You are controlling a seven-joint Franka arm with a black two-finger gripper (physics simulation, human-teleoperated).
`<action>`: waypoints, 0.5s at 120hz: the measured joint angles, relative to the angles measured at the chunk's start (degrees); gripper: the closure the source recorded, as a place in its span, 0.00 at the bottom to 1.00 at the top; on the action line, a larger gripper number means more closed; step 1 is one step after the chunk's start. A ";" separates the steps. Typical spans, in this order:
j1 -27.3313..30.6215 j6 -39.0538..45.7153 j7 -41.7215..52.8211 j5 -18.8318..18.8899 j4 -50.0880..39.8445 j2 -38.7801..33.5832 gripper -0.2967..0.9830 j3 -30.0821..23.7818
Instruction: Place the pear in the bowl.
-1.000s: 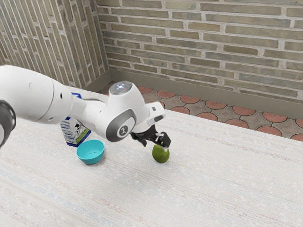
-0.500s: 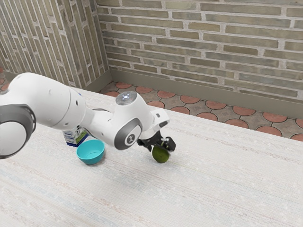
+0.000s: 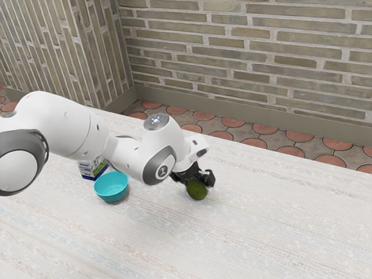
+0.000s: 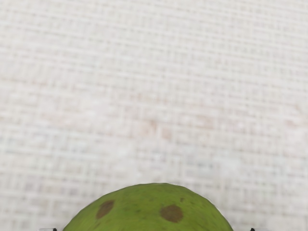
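The gripper (image 3: 198, 180) is at the pear (image 3: 196, 190); I can't tell if it's squeezing. The box's (image 3: 92, 169) writing is too tiny.

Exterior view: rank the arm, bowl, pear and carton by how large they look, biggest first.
1. Arm
2. Bowl
3. Carton and pear, unranked: the arm hides part of the carton, and what shows is too close to the pear's size.

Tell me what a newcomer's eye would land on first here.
Probably the white arm, reaching in from the exterior view's left. Next, the turquoise bowl on the pale table, then the green pear at the black pincer, farther toward that view's right.
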 joint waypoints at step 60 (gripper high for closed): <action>-0.04 -5.58 -0.53 0.28 -0.11 -5.54 0.47 2.94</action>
